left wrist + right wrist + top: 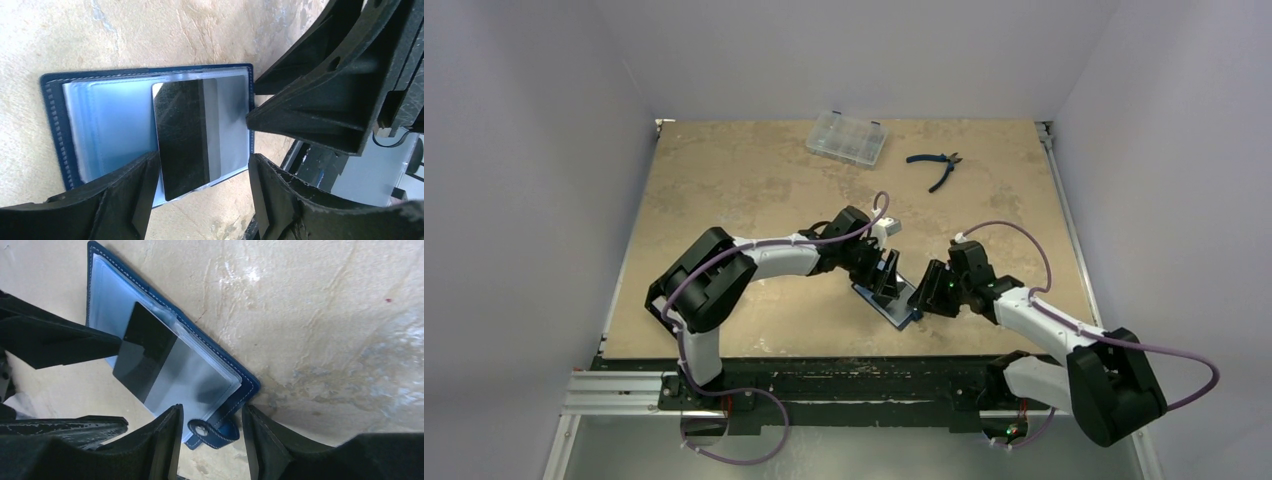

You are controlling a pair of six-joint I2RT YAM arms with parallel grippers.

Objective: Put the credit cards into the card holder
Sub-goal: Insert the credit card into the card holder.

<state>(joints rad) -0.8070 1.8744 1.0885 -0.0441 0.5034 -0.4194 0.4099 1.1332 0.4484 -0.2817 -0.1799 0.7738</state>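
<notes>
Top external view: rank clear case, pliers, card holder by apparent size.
1. clear case
2. card holder, open but partly hidden, so its rank against the case is unsure
3. pliers, clearly smallest

Card holder (246, 383): navy blue, pale stitching along the edge, translucent blue-tinted sleeves, silvery stud (201, 430). Credit card (182, 135): glossy dark face, grey strip along one side. Table (744, 170): mottled tan. Compartment case (846, 137): clear. Pliers (936, 165): blue handles. Cables (1014, 230): purple.
</notes>
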